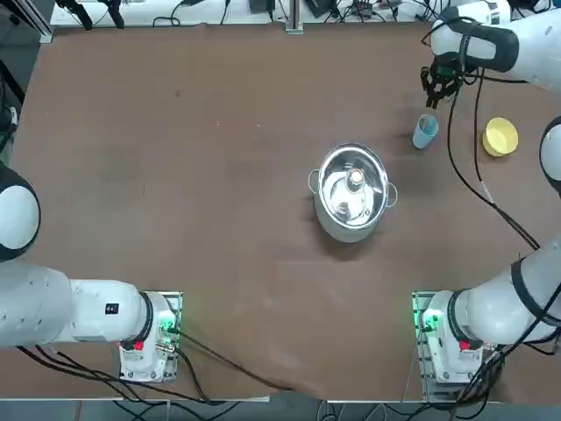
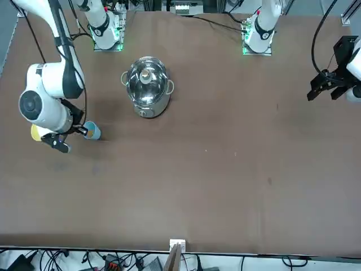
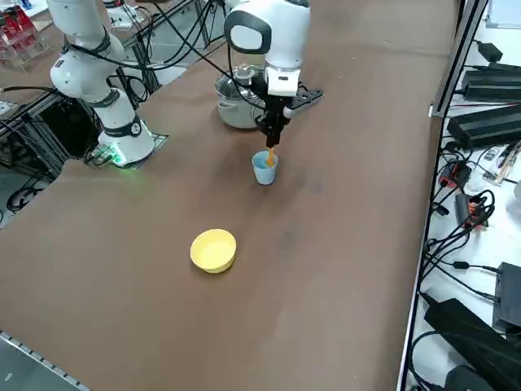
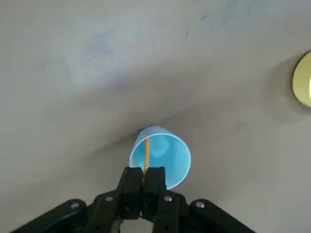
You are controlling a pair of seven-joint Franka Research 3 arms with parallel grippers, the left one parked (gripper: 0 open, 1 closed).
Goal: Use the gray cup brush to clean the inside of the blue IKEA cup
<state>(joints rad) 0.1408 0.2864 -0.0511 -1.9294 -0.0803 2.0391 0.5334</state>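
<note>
Right tool grips the orange brush, reaching inside the blue cup (insertion done); scrubbing and withdrawal probably remain.

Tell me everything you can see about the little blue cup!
The blue cup is light blue, looks like smooth plastic, and has a round open rim and slightly narrowing sides. It stands on the brown table near the yellow bowl. The orange brush reaches into it, held by the right gripper just above. I can't tell whether the brush touches its inside.
</note>
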